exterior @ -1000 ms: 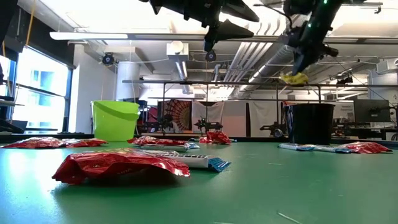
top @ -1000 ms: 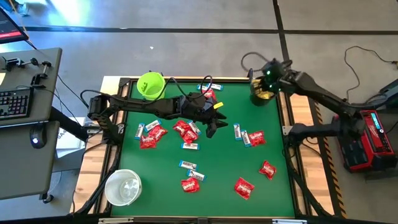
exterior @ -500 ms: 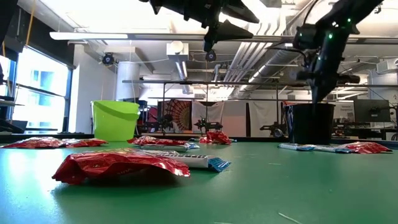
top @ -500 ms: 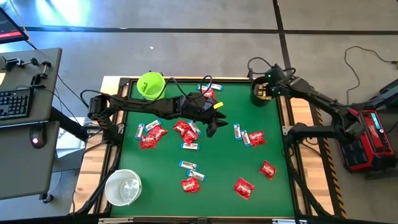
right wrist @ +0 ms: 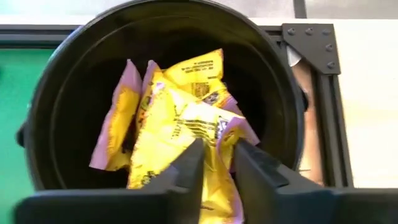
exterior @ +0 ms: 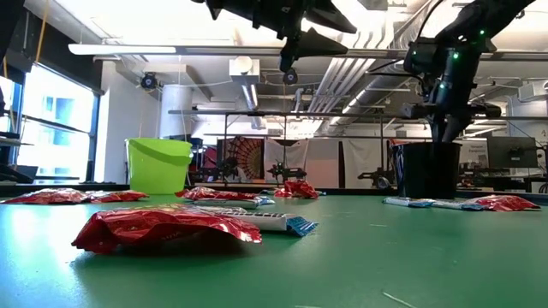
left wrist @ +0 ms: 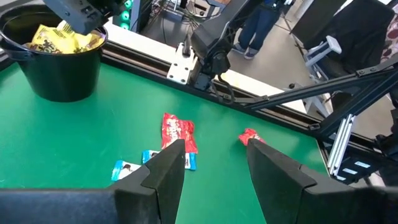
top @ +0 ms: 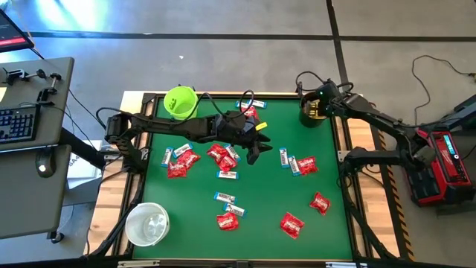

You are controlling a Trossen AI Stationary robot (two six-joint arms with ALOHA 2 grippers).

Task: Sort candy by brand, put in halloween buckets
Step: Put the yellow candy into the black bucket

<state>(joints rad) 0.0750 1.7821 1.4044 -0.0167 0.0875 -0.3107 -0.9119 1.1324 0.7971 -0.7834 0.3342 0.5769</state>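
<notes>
Right gripper [right wrist: 214, 163] sits low in the mouth of the black bucket [top: 312, 113] at the table's far right corner; fingers slightly parted around a yellow packet [right wrist: 180, 118], cannot tell whether it is still pinched. More yellow packets lie inside. Left gripper [left wrist: 214, 165] hovers mid-table, fingers spread, empty. Red packets [top: 291, 223] and white-and-blue bars [top: 229, 198] are scattered on the green mat. Lime green bucket [top: 180, 102] far left, white bucket [top: 147, 223] near left.

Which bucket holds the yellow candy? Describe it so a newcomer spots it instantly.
Start at the green table and go to its far right corner. There stands the black bucket, under the right gripper. It alone is black and holds yellow packets.
</notes>
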